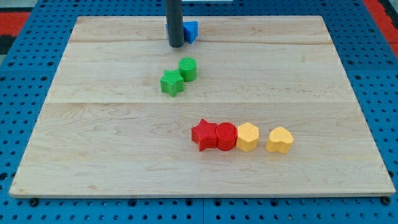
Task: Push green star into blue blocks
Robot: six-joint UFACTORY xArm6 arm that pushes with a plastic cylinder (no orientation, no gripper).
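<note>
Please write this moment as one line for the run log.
my tip: view's top, beside blue blocks | green star: below tip, apart, touching green cylinder | push: not begun

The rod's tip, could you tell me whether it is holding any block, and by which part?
Nothing is held: my tip stands beside the blue blocks, apart from the green star.

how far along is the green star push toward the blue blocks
Nothing looks done yet: the green star sits mid-board, touching the green cylinder, well below the two blue blocks visible at the view's top. In hand: my tip is beside those blue blocks, above the star, not touching it. Left: get below the star and push it up.
</note>
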